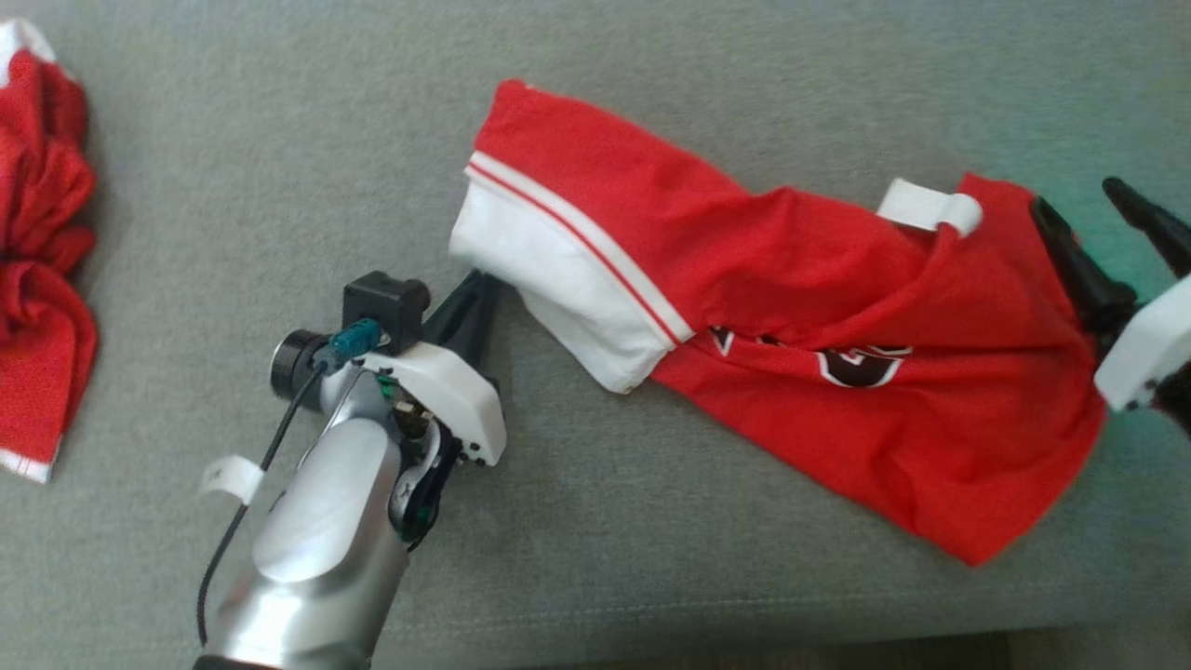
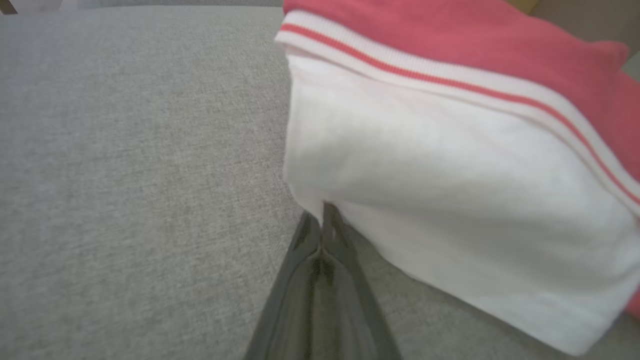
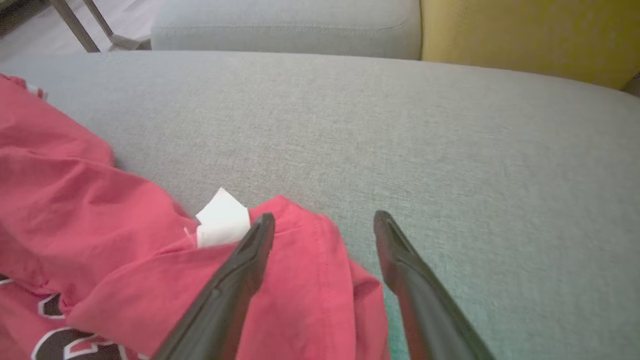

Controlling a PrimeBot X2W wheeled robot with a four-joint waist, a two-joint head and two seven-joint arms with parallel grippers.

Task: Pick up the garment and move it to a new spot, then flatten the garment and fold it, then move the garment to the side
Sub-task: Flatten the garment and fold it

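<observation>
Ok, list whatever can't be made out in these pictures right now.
Head view: lettering on the garment, half buried under its own fold.
Head view: the second red garment, cut off by the left edge.
Left wrist view: how much cloth the left gripper pinches, blurred against the white sleeve.

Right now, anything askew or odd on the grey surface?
Red garment lies twisted and bunched, not flat, with its white panel doubled over at the left end. Second red cloth sits crumpled at the far left edge.
</observation>
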